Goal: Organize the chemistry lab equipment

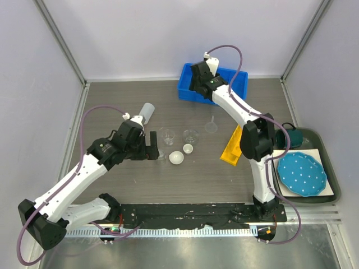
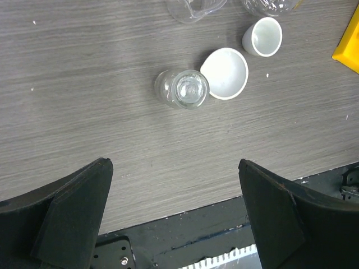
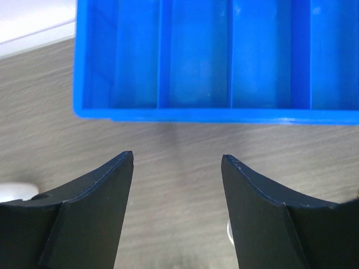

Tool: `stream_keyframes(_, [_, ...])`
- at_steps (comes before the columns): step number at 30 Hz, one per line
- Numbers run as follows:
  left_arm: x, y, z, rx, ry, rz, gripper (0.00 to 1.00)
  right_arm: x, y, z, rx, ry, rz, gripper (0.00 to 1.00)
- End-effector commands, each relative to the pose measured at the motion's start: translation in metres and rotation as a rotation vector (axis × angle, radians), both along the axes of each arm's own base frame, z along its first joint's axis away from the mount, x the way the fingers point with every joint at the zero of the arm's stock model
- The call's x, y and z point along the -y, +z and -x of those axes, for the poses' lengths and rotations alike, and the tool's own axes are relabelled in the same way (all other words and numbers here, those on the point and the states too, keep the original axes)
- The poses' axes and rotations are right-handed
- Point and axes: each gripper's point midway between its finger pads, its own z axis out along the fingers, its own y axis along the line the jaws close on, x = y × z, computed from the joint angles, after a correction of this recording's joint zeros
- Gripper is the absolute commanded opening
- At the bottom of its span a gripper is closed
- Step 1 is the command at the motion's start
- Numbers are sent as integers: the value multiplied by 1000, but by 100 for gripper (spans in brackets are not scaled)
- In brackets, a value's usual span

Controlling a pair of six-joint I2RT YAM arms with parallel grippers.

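Observation:
My left gripper [image 1: 152, 147] is open and empty just left of the glassware; in the left wrist view [image 2: 173, 162] it hovers above bare table. Ahead of it stands a small clear glass vessel [image 2: 182, 89], touching a white dish [image 2: 227, 73], with a smaller white dish [image 2: 262, 37] beyond. Two clear beakers [image 1: 167, 136] [image 1: 190, 135], a glass funnel [image 1: 211, 126] and the yellow rack [image 1: 231, 147] stand mid-table. A translucent bottle [image 1: 147, 113] lies behind the left arm. My right gripper [image 3: 177, 159] is open and empty, raised at the front of the blue bin [image 3: 213, 61].
The blue bin [image 1: 238, 78] has several empty compartments and sits at the back wall. A dark tray [image 1: 331, 168] at right holds a teal mug [image 1: 291, 136] and a blue dotted plate [image 1: 302, 174]. A black rail [image 1: 190, 213] runs along the near edge.

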Motion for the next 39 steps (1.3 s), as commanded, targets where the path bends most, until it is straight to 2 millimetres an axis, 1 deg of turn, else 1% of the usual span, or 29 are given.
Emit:
stream_keyframes(1, [5, 11, 4, 25, 2, 78, 100, 20, 18, -38, 105, -90, 9, 69])
stream_keyframes(2, [4, 11, 5, 22, 3, 78, 100, 23, 13, -47, 109, -105, 16, 69])
stream_keyframes(4, [3, 15, 6, 32, 5, 82, 100, 28, 11, -58, 125, -118, 12, 69])
stream_keyframes(5, [2, 16, 7, 32, 4, 83, 100, 34, 11, -64, 135, -132, 8, 69])
stream_keyframes(6, [2, 18, 8, 35, 5, 87, 100, 37, 5, -71, 145, -138, 9, 69])
stream_keyframes(8, [3, 20, 9, 34, -1, 95, 100, 48, 0, -79, 152, -161, 11, 69])
stream_keyframes(9, [4, 22, 8, 39, -4, 99, 100, 50, -5, -84, 156, -162, 6, 69])
stream_keyframes(12, [3, 23, 8, 39, -6, 88, 100, 61, -9, -92, 161, -182, 13, 69])
stream_keyframes(13, [3, 21, 7, 36, -9, 78, 100, 64, -15, -95, 154, -183, 26, 69])
stream_keyframes(14, [3, 22, 6, 36, -9, 75, 100, 66, -12, -98, 162, -185, 27, 69])
stream_keyframes(15, [3, 22, 6, 35, -8, 73, 100, 72, -14, -100, 160, -195, 29, 69])
stream_keyframes(16, [3, 22, 5, 37, -9, 73, 100, 73, -20, -102, 148, -190, 27, 69])
stream_keyframes(17, [4, 24, 4, 40, -9, 75, 100, 74, -18, -105, 153, -190, 18, 69])
stream_keyframes(18, [5, 24, 3, 41, -9, 76, 100, 78, -20, -107, 147, -191, 16, 68])
stream_keyframes(19, [3, 24, 3, 42, -5, 69, 100, 79, -27, -109, 138, -195, 19, 68])
stream_keyframes(20, [3, 25, 2, 42, -3, 63, 100, 81, -25, -112, 142, -194, 20, 68])
stream_keyframes(24, [1, 30, 0, 56, -2, 54, 100, 83, -32, -118, 128, -187, 32, 68])
stream_keyframes(29, [1, 31, -1, 59, -4, 46, 100, 80, -39, -124, 120, -163, 21, 68])
stream_keyframes(31, [1, 31, -2, 56, -5, 41, 100, 77, -48, -125, 103, -150, 21, 68])
stream_keyframes(32, [0, 32, -2, 59, -3, 40, 100, 76, -49, -126, 102, -144, 19, 68])
stream_keyframes(33, [1, 31, -2, 57, -4, 40, 100, 74, -57, -125, 84, -135, 20, 67])
stream_keyframes(36, [1, 31, -3, 58, -4, 38, 100, 72, -62, -125, 64, -119, 16, 67])
stream_keyframes(39, [0, 31, -2, 57, -4, 38, 100, 71, -75, -122, 32, -107, 24, 67])
